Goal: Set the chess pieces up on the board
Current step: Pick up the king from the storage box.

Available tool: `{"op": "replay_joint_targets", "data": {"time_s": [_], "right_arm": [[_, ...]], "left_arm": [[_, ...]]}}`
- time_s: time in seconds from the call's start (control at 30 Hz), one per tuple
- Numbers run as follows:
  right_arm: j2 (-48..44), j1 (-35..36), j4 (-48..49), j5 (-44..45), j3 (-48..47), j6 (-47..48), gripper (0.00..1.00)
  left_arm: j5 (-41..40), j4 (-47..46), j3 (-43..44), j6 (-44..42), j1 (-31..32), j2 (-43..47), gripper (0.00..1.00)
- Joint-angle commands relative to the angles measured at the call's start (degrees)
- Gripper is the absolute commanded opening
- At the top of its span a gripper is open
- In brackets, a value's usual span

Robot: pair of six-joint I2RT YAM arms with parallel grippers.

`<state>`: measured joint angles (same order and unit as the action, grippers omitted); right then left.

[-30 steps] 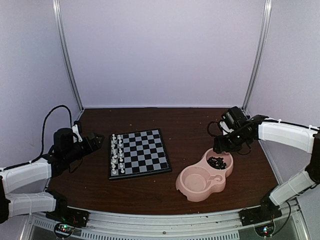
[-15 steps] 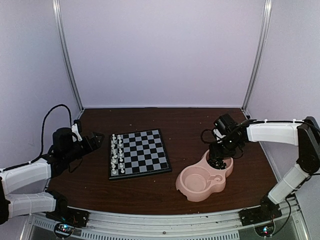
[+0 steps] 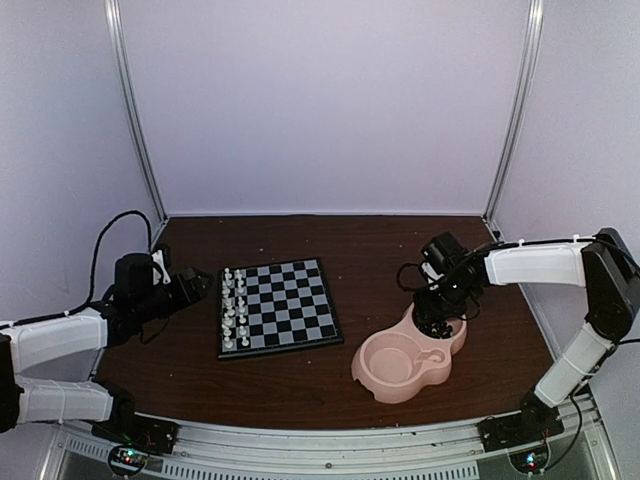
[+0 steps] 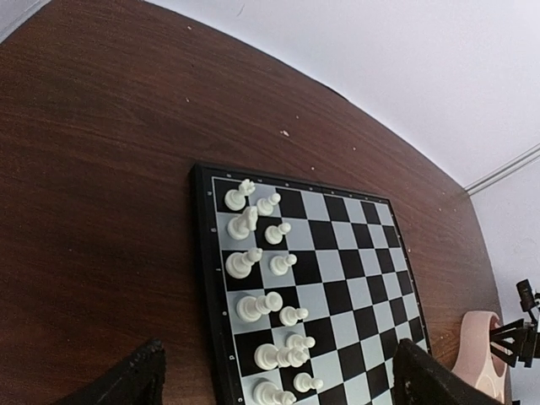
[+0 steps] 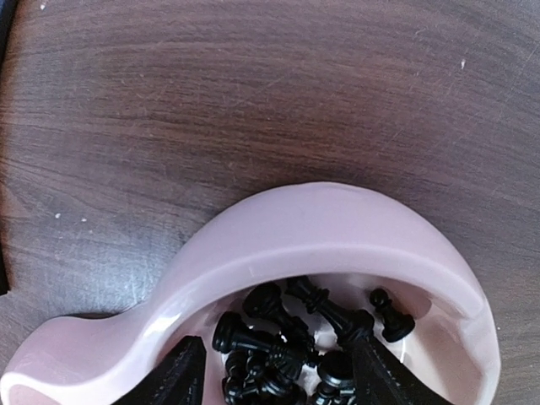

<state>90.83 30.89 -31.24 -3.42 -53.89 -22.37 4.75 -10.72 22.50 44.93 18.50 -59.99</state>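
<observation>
The board (image 3: 285, 300) lies left of the table's middle, with white chess pieces (image 3: 232, 308) standing in its two leftmost files. In the left wrist view the same white pieces (image 4: 257, 261) line the board (image 4: 354, 278). My left gripper (image 3: 196, 285) hovers just off the board's left edge, open wide and holding nothing (image 4: 278, 371). Black chess pieces (image 5: 291, 333) lie heaped in the far bowl of a pink dish (image 5: 337, 224). My right gripper (image 3: 433, 318) reaches down into that bowl, open (image 5: 278, 371), its fingers (image 5: 179, 375) on either side of the heap.
The pink double-bowl dish (image 3: 385, 378) sits right of the board; its near bowl holds no pieces. In the left wrist view the dish (image 4: 483, 350) shows at the far right. A black cable loops behind the left arm (image 3: 110, 235).
My right gripper has moved left and down from above the dish's far end into the bowl of black pieces. The left arm has barely shifted.
</observation>
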Motion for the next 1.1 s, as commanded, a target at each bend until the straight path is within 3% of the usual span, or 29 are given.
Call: {"op": "replay_joint_targets", "data": {"time_s": [0.0, 0.17, 0.3, 0.73, 1.07], "right_arm": [[3.6, 0.7, 1.1, 0.2, -0.3, -0.4, 0.63], [6.2, 1.1, 1.3, 0.3, -1.2, -0.6, 0.62], [6.8, 1.4, 1.4, 0.2, -1.7, -0.5, 0.47], [-4.8, 1.5, 3.5, 3.2, 2.5, -0.7, 0.31], [-2.5, 1.4, 1.2, 5.4, 1.0, -0.9, 0.32]], "left_arm": [[-0.3, -0.6, 1.4, 0.3, 0.4, 0.3, 0.93], [-0.5, -0.3, 1.3, 0.2, 0.3, 1.4, 0.93], [-0.2, -0.4, 1.3, 0.1, 0.3, 1.6, 0.93], [-0.2, -0.3, 1.4, 0.2, 0.3, 1.4, 0.93], [-0.3, -0.3, 1.5, 0.1, 0.3, 1.0, 0.93]]}}
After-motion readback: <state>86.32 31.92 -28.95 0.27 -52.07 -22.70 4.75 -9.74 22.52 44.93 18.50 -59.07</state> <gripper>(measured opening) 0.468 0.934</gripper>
